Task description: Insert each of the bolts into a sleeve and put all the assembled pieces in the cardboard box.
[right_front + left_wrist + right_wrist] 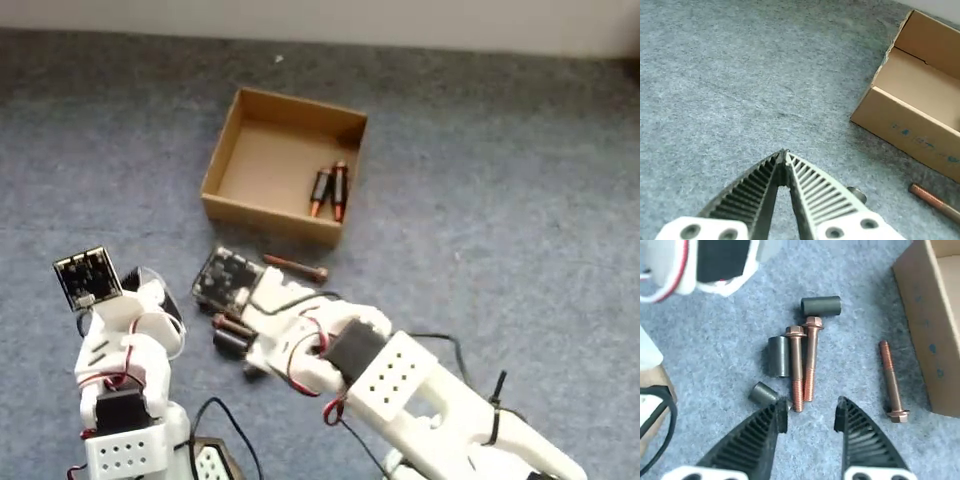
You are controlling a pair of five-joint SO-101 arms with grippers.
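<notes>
Since the right end effector (811, 412) hangs with its jaws spread above the threaded tips of two bolts (803, 362), the coming grasp turns on how that pair lies. They are straight ahead of it, side by side and touching, with their long axes running away from the fingertips and their flanged hex heads at the far end. One fingertip (780, 417) sits well above the thread end of the nearer bolt. Closing from here would, I judge, catch nothing.

The bolts are copper-coloured, smooth along the shank and threaded over the last stretch. Three sleeves (778, 356), short dark grey tubes, lie around them on the surface (855, 285): one alongside the pair, one crosswise just past the heads, and one beside the thread ends with its bore showing. A third bolt (891, 382) lies apart, near the wall of the cardboard box (265, 215), which holds two assembled pieces (330, 190).

The left end effector (784, 156) is pressed together over bare surface, so the right arm is much the nearer to the loose parts.
</notes>
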